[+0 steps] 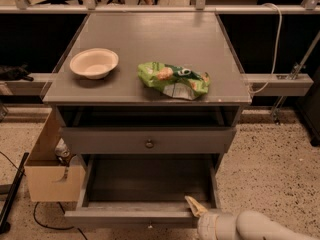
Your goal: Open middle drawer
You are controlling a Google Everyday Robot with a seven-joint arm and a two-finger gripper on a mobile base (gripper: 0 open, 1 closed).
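The top drawer (149, 140) is a wide grey front with a small round metal knob (149, 144), and it looks pushed in. Above it is a dark open slot under the cabinet top. Below it the middle drawer (145, 215) is pulled far out and shows an empty grey floor. My gripper (196, 206) sits at the lower right, at the front right corner of that open middle drawer, with the pale arm (250, 226) trailing off to the right. It is well below and to the right of the top drawer's knob.
On the cabinet top (150, 39) stand a cream bowl (94, 63) at the left and a green snack bag (173, 79) near the middle. A cardboard box (50, 174) sits on the floor to the left. A white cable (272, 44) hangs at the right.
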